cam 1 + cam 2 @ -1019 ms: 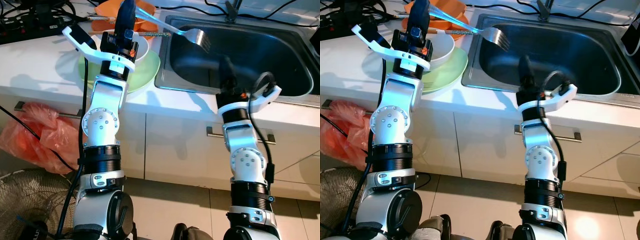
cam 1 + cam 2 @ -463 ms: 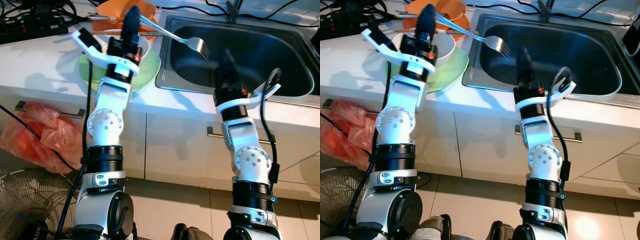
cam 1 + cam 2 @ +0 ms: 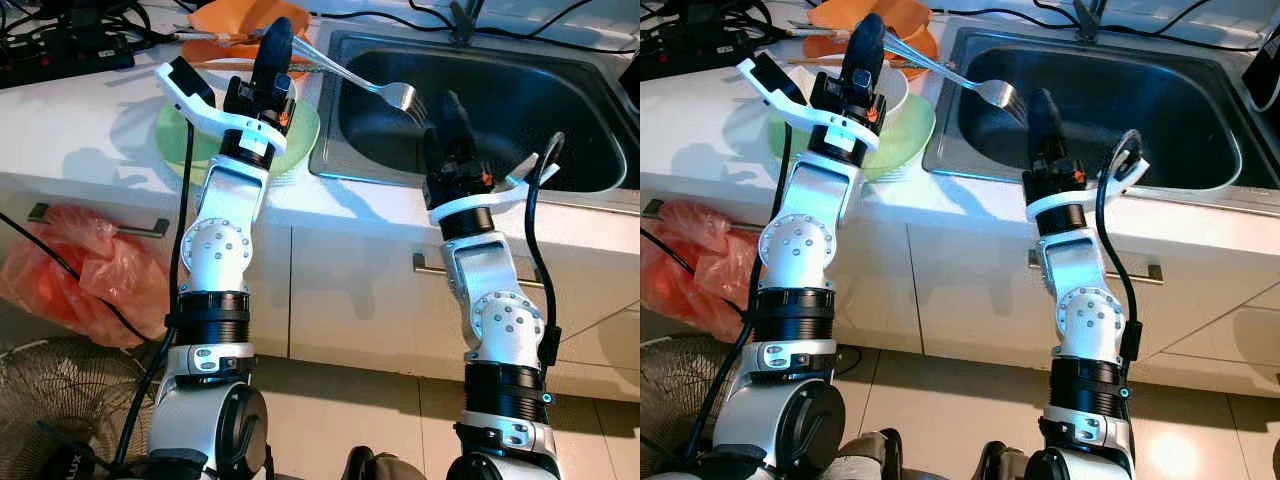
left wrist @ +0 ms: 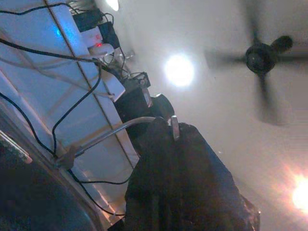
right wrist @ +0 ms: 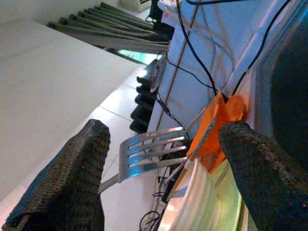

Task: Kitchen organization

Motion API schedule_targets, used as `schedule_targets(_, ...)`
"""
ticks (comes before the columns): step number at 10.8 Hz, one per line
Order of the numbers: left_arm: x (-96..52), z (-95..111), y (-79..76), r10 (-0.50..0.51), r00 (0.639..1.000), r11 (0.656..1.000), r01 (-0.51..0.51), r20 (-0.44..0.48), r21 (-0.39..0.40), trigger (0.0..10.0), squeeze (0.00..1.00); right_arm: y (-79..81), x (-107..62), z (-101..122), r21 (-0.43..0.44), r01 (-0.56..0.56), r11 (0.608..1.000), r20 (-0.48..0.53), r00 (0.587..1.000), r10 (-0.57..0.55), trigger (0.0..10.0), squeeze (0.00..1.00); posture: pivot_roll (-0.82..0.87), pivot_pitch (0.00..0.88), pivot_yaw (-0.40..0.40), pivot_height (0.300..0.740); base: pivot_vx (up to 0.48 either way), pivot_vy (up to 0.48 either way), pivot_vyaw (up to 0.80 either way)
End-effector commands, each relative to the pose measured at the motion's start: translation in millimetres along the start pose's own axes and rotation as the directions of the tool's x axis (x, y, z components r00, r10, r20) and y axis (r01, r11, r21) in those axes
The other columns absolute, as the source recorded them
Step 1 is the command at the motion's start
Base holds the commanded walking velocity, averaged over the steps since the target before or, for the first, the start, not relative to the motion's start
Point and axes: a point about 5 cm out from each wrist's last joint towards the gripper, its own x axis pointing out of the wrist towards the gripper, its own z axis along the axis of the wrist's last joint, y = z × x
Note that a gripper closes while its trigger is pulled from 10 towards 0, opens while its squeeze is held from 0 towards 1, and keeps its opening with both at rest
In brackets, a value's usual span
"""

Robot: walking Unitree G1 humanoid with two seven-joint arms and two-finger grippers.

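Left gripper (image 3: 277, 35) upper centre-left, pinching fork (image 3: 398, 94) handle; tines over sink (image 3: 560, 120). Right gripper (image 5: 166, 159) jaws spread, beside tines. Green plate (image 3: 300, 130) on counter (image 3: 90, 120).

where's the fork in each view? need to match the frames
Left eye view: fork, handle in the left gripper, tines over the sink.
Right eye view: same fork, tines beside the right gripper.
Left wrist view: only the handle end, poking from the shut fingers.
Right wrist view: tines between the open fingers.
Shared landmark: orange plate.
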Motion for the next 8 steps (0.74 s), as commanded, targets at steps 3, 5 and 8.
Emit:
schedule_targets(3,0.3,-43,-10.7,-0.013,0.999,0.986,0.007,-0.032,-0.167,10.0,0.00,13.2,5.7,-15,0.071,-0.055,0.996,-0.007,0.998,0.056,10.0,0.00,0.11,0.155,-0.043,0.740,0.000,0.000,0.00)
schedule_targets(5,-0.4,-49,-11.5,-0.013,0.999,0.983,0.005,-0.045,-0.182,10.0,0.00,13.7,5.8,-16,0.076,-0.061,0.995,-0.015,0.998,0.062,10.0,0.00,0.11,0.154,-0.044,0.740,0.000,0.000,0.00)
schedule_targets(8,0.7,-57,-15.2,-0.028,0.998,0.978,0.014,-0.064,-0.207,10.0,0.00,13.5,5.4,-20,0.084,-0.066,0.994,-0.026,0.997,0.068,10.0,0.00,0.11,0.157,-0.044,0.740,0.000,0.000,0.00)
